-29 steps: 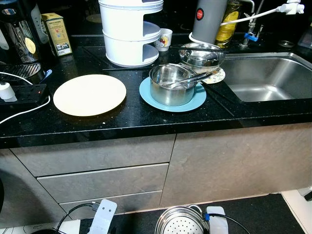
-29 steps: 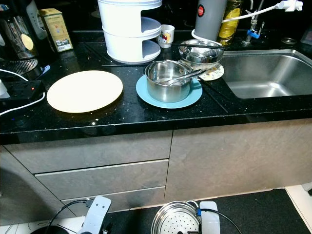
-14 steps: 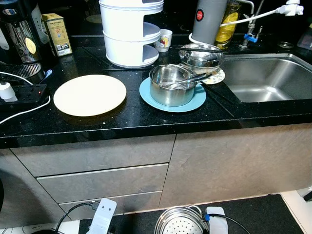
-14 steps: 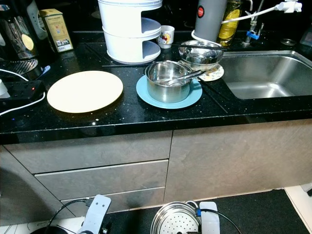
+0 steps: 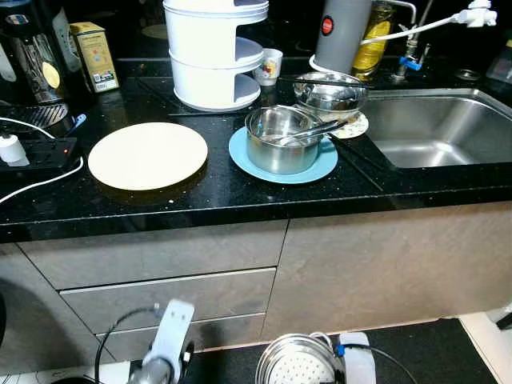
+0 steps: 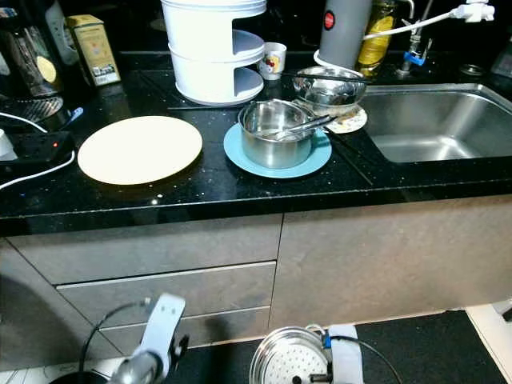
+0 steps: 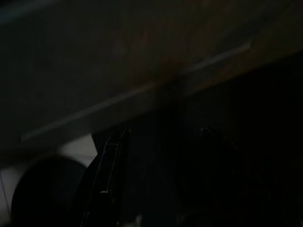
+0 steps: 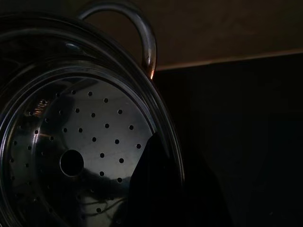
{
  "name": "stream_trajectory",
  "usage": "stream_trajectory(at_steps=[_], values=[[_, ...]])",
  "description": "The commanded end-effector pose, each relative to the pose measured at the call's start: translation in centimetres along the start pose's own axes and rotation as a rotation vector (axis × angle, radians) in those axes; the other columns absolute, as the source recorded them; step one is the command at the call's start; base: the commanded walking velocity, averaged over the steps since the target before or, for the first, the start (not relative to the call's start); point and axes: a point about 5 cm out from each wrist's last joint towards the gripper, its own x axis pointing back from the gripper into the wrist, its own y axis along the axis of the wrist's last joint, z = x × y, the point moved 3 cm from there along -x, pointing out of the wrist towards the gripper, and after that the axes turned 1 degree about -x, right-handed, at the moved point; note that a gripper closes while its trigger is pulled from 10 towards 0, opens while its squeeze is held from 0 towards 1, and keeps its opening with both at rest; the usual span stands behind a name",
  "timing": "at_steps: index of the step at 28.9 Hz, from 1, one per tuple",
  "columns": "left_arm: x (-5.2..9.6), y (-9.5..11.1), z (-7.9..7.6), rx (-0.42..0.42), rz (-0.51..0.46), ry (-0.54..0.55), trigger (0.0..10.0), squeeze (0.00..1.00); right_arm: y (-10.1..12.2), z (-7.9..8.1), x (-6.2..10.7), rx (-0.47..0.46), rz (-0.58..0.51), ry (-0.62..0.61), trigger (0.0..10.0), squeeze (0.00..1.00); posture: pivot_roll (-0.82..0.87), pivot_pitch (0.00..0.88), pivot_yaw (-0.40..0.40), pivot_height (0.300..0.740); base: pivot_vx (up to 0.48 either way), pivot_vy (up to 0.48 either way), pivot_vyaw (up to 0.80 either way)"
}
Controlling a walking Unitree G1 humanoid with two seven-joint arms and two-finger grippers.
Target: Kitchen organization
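A: Perforated round steel steamer tray point(image 5: 298, 364) hangs low before the grey drawers point(image 5: 168, 300), rim pinched in the right claw point(image 8: 156, 179).

B: Lift it level, clear the black counter point(image 5: 240, 196) edge. Left claw point(image 5: 156, 372): grip can't be told.

A: Steel pot point(image 5: 280, 140) on the blue plate point(image 5: 324, 164) and the cream round plate point(image 5: 148, 154) crowd the landing; the steel sink point(image 5: 436, 132) sits free.

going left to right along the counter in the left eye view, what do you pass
power strip → cream round plate → steel pot on the blue plate → sink
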Motion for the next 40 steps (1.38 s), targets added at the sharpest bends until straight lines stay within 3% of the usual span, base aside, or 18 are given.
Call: stream_trajectory(at_steps=[1, 3, 5, 11, 22, 29, 40], values=[[0.4, -1.6, -0.2, -0.012, 0.049, -0.016, 10.0, 0.00, -0.5, -0.7, 0.2, -0.012, 0.015, -0.020, 10.0, 0.00, -0.07, 0.160, -0.026, 0.740, 0.000, 0.000, 0.00], [0.4, -1.6, -0.2, -0.012, 0.049, -0.016, 10.0, 0.00, -0.5, -0.7, 0.2, -0.012, 0.015, -0.020, 10.0, 0.00, -0.07, 0.160, -0.026, 0.740, 0.000, 0.000, 0.00], [2.2, -5.7, -0.4, -0.066, 0.141, -0.031, 10.0, 0.00, -3.4, -0.8, 1.2, 0.026, 0.071, -0.027, 10.0, 0.00, -0.07, 0.168, -0.026, 0.740, 0.000, 0.000, 0.00], [3.6, -8.2, -0.2, -0.050, 0.193, -0.021, 10.0, 0.00, -5.3, -0.7, 2.2, -0.005, 0.086, -0.043, 10.0, 0.00, -0.07, 0.175, -0.027, 0.740, 0.000, 0.000, 0.00], [3.0, -7.3, -0.2, -0.013, 0.182, -0.010, 10.0, 0.00, -3.5, -0.3, 1.3, -0.007, 0.060, -0.035, 10.0, 0.00, -0.07, 0.165, -0.031, 0.740, 0.000, 0.000, 0.00], [2.9, -6.6, -0.6, 0.017, 0.139, -0.009, 10.0, 0.00, -1.9, 0.6, 0.9, -0.050, -0.016, -0.011, 10.0, 0.00, -0.07, 0.161, -0.033, 0.740, 0.000, 0.000, 0.00], [2.4, -5.7, -1.1, 0.047, 0.129, -0.013, 10.0, 0.00, -1.9, 1.0, 0.7, -0.018, 0.005, 0.006, 10.0, 0.00, -0.07, 0.160, -0.037, 0.740, 0.000, 0.000, 0.00]])
